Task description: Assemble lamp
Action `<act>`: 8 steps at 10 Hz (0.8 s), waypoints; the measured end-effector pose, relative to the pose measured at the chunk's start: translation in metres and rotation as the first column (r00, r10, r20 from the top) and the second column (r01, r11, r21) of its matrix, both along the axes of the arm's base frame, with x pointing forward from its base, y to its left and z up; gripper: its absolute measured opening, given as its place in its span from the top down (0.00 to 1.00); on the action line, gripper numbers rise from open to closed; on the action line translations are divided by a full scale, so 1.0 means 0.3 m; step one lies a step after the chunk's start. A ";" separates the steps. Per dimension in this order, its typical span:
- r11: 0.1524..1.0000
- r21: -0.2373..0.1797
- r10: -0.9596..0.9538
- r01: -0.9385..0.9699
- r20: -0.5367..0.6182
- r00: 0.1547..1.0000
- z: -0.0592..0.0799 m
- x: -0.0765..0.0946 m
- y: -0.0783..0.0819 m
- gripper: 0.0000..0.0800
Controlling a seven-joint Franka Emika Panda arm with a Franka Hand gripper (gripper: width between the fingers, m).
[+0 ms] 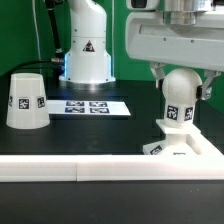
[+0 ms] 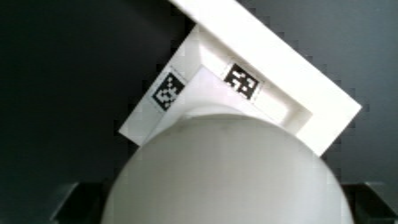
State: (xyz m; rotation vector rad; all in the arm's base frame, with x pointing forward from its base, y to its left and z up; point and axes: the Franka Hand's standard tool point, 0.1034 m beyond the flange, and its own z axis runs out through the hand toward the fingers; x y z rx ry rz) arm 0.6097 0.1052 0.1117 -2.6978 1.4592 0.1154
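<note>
The round-headed white bulb [image 1: 181,92] stands upright, its tagged neck going down into the low angular base [image 1: 188,148] at the exterior view's right. My gripper [image 1: 181,78] comes down from above and is shut on the bulb's head, one finger on each side. In the wrist view the bulb head [image 2: 222,160] fills the picture between the jaws of my gripper [image 2: 222,208]. The base [image 2: 199,88] with two tags shows behind the bulb head there. The tapered shade [image 1: 27,100] stands mouth down, alone, at the exterior view's left.
A long white rail bar [image 1: 100,168] runs across the front, just before the base, and also shows in the wrist view [image 2: 285,50]. The marker board [image 1: 95,106] lies flat mid-table. The arm's white pedestal [image 1: 88,55] stands behind the marker board.
</note>
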 end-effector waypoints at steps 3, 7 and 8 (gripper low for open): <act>0.943 0.045 -0.328 0.330 -0.048 0.943 0.002 0.002 0.008 0.28; 0.902 0.053 -0.425 0.429 -0.066 0.903 0.002 0.004 0.022 0.19; 0.931 0.043 -0.359 0.362 -0.068 0.931 0.002 -0.004 0.025 0.14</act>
